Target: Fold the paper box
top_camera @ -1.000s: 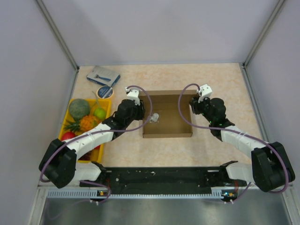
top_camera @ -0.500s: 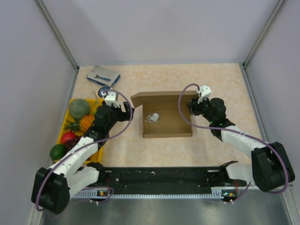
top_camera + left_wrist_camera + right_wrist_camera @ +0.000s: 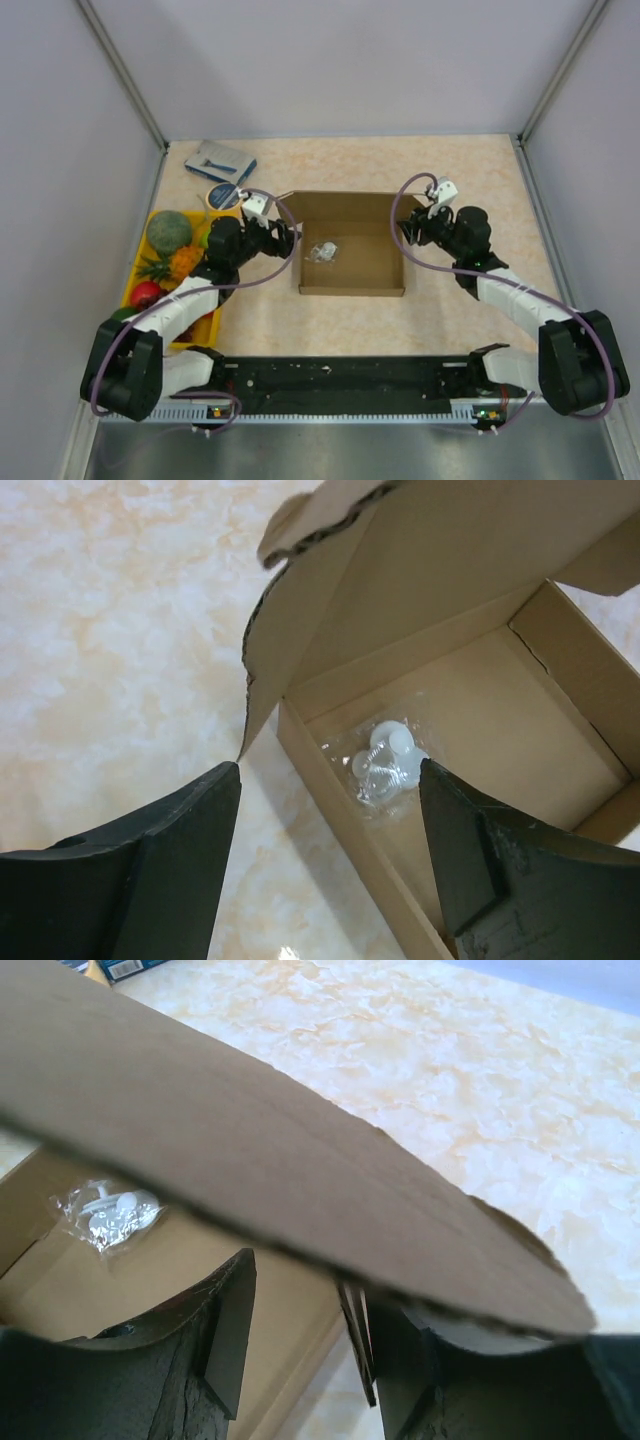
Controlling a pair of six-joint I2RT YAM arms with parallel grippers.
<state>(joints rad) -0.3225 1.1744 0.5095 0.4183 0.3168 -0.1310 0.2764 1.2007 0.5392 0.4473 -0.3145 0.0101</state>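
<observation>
The brown cardboard paper box (image 3: 350, 272) stands open in the middle of the table, its back lid flap raised. A small clear bag of white parts (image 3: 322, 251) lies inside it. My left gripper (image 3: 287, 240) is open at the box's left wall. In the left wrist view the gripper (image 3: 330, 772) straddles that wall, with the box (image 3: 480, 720), a bent side flap (image 3: 300, 610) and the bag (image 3: 385, 765) ahead. My right gripper (image 3: 404, 232) is at the right wall. In the right wrist view the gripper (image 3: 305, 1290) is open, the wall edge lies by its right finger, and a flap (image 3: 250, 1140) crosses overhead.
A yellow tray holding a green melon (image 3: 168, 230) and other fruit sits at the left. A tape roll (image 3: 222, 196) and a blue-grey packet (image 3: 220, 160) lie at the back left. Enclosure walls stand on both sides; a black rail (image 3: 340, 378) runs along the front.
My left gripper left the box's left wall, swung out to the left, then came back to the left wall. The box shifted slightly left. My right gripper moved slightly right.
</observation>
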